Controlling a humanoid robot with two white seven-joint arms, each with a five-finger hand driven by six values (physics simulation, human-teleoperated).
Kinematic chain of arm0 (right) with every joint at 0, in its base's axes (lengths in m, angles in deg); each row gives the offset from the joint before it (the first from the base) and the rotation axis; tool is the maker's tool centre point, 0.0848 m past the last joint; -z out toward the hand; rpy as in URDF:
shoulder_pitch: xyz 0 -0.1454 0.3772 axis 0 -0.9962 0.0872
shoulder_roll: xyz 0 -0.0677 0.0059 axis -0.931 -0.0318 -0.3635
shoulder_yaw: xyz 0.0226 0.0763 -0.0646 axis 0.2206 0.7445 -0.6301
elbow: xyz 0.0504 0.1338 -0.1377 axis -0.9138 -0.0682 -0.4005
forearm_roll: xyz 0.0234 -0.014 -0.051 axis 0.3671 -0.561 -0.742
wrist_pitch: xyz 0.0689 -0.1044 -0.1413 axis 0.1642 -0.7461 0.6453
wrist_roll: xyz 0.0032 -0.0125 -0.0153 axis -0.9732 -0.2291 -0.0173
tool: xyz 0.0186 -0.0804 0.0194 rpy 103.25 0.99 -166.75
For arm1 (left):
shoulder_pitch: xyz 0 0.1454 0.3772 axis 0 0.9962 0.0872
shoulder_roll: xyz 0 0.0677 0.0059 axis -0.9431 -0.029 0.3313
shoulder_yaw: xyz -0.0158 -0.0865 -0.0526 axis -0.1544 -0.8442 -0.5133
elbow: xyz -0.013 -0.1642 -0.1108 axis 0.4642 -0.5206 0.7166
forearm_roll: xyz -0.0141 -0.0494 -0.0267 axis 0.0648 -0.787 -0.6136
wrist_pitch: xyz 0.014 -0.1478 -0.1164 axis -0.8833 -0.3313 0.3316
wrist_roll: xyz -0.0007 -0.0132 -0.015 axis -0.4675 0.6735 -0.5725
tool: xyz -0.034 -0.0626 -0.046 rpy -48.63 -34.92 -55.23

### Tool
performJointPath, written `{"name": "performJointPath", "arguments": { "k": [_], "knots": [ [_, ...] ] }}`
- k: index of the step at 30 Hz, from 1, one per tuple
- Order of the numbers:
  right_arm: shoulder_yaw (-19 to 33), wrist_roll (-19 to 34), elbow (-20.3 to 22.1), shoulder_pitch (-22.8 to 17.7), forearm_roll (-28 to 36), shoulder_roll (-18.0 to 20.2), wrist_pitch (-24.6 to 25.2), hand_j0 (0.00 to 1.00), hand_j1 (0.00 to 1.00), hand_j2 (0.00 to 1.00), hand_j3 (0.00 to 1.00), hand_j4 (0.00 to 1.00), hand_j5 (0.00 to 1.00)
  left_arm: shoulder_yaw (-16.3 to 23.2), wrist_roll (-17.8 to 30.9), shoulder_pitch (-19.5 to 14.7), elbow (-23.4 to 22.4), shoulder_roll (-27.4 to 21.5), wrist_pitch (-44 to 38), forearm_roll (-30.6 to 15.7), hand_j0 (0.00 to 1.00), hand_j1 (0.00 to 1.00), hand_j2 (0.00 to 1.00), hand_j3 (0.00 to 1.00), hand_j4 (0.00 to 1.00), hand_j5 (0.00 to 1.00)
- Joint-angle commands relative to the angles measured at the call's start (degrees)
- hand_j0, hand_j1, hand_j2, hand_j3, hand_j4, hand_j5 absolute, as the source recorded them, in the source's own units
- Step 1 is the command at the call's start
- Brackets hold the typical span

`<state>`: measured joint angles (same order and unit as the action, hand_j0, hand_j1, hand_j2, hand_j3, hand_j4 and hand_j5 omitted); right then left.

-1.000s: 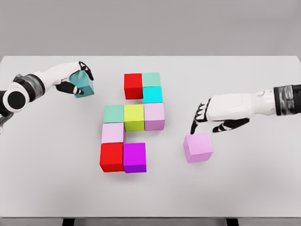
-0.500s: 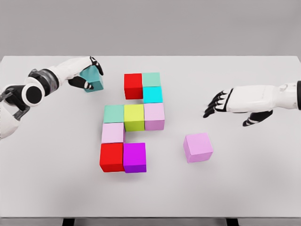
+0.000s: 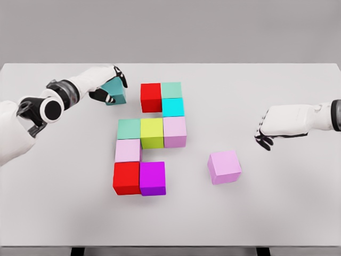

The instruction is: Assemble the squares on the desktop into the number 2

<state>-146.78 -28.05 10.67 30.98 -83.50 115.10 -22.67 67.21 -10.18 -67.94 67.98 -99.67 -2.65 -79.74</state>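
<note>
On the white table (image 3: 298, 213), the partial 2 of cubes (image 3: 152, 133) lacks its top-left piece. Your left hand (image 3: 109, 85) is clamped on the teal cube (image 3: 116, 90), just left of the red top cube (image 3: 151, 97). Square its faces, lower it flush against red, then release. Right hand (image 3: 269, 130) hangs with fingers curled, empty, near the loose pink cube (image 3: 224, 166).
</note>
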Motion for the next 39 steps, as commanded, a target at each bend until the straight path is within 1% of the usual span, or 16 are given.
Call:
{"name": "performJointPath", "arguments": {
  "k": [1,6,8,15,17,25,35,39],
  "knots": [
    [-0.6,0.0,-0.1,0.0,-1.0,-0.1,0.1,0.12,0.12,0.12,0.12,0.12,0.12,0.2,0.1,0.0,0.3,0.1,0.3,0.6,0.52,0.52,0.52,0.52,0.52,0.52],
    [-2.2,0.0,0.2,-0.2,-4.4,-2.3,0.1,0.12,0.12,0.12,0.12,0.12,0.12,0.2,0.1,0.0,0.6,0.1,0.5,0.5,0.52,0.52,0.52,0.52,0.52,0.52],
    [-3.0,0.0,0.4,-0.2,-5.7,-2.4,0.1,0.12,0.12,0.12,0.12,0.12,0.12,0.2,0.1,0.1,0.6,0.2,0.5,0.4,0.52,0.52,0.52,0.52,0.52,0.52],
    [-5.8,0.0,0.5,0.2,-5.8,-2.5,0.1,0.12,0.12,0.12,0.12,0.12,0.12,0.2,0.1,0.4,0.5,0.8,0.6,0.3,0.52,0.52,0.52,0.52,0.52,0.52],
    [-6.0,0.0,0.5,0.2,-6.7,-3.1,0.1,0.12,0.12,0.12,0.12,0.12,0.12,1.3,0.1,0.3,0.2,0.8,0.6,0.1,0.52,0.52,0.52,0.52,0.52,0.52],
    [-8.2,0.0,0.4,0.2,-7.3,-4.9,0.1,0.12,0.12,0.12,0.12,0.12,0.12,1.4,0.1,0.4,0.1,0.9,0.6,0.0,0.52,0.52,0.52,0.52,0.52,0.52],
    [-8.4,0.0,0.0,-0.2,-7.4,-5.0,0.1,0.12,0.12,0.12,0.12,0.12,0.12,1.4,0.1,0.5,0.3,0.9,0.7,-0.1,0.52,0.52,0.52,0.52,0.52,0.52],
    [-8.4,0.0,0.0,-0.2,-7.4,-6.0,0.1,0.12,0.12,0.12,0.12,0.12,0.12,1.4,0.2,0.4,0.2,0.9,0.7,-0.1,0.52,0.52,0.52,0.52,0.52,0.52]
  ]
}}
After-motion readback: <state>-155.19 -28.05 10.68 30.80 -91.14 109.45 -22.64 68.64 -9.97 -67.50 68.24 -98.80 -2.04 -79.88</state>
